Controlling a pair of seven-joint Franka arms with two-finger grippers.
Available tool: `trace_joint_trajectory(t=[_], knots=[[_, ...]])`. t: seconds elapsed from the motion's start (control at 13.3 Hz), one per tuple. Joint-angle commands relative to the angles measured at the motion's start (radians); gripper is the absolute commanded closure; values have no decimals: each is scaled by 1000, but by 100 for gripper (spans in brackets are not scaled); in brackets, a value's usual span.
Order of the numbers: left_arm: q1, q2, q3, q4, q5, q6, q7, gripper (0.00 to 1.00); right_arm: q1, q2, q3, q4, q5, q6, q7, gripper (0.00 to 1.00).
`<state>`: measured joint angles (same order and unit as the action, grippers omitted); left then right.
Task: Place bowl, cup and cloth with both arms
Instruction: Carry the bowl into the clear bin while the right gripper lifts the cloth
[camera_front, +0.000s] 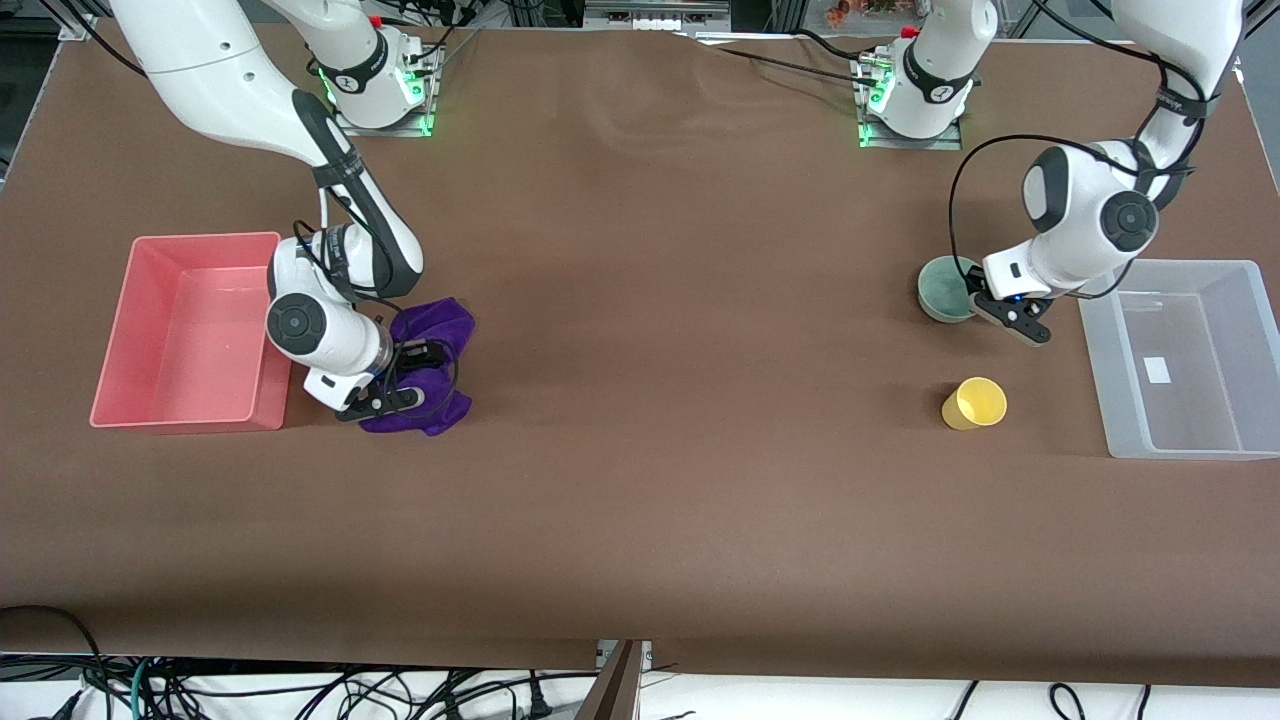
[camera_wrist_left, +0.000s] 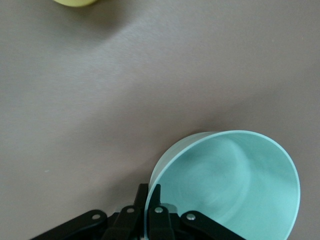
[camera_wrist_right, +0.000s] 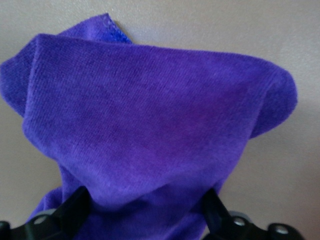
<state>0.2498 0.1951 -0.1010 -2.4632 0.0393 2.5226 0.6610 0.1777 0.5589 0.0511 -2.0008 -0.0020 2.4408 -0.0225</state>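
standing upright nearest the front camera, the bright yellow cup (camera_front: 974, 403) is seen beside the clear bin (camera_front: 1190, 360). farther back, the pale mint-green bowl (camera_front: 945, 288) is pinched at its rim by the left gripper (camera_front: 985, 303). the fuzzy purple cloth (camera_front: 432, 360), bunched beside the pink bin (camera_front: 190, 330), is between the open jaws of the right gripper (camera_front: 405, 372).

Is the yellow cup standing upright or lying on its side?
Upright: the cup shows its open mouth facing up toward the front camera, on the table.
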Motion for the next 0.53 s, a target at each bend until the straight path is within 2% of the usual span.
trace_joint_trajectory(t=[0.0,0.08,0.23,0.3,0.45], knots=[[64,-22,-2,230,16,-320,72,100,5,-14,1,-27,17,15,3,75],[93,-10,-2,338,14,-461,107,100,5,-14,1,-24,17,12,3,100],[149,41,1,523,17,-664,190,100,5,-20,1,-9,17,1,-4,100],[193,70,3,590,19,-709,237,100,3,-25,-1,2,17,-18,-7,100],[288,128,3,677,89,-714,334,100,-3,-42,-4,48,17,-106,-8,100]])
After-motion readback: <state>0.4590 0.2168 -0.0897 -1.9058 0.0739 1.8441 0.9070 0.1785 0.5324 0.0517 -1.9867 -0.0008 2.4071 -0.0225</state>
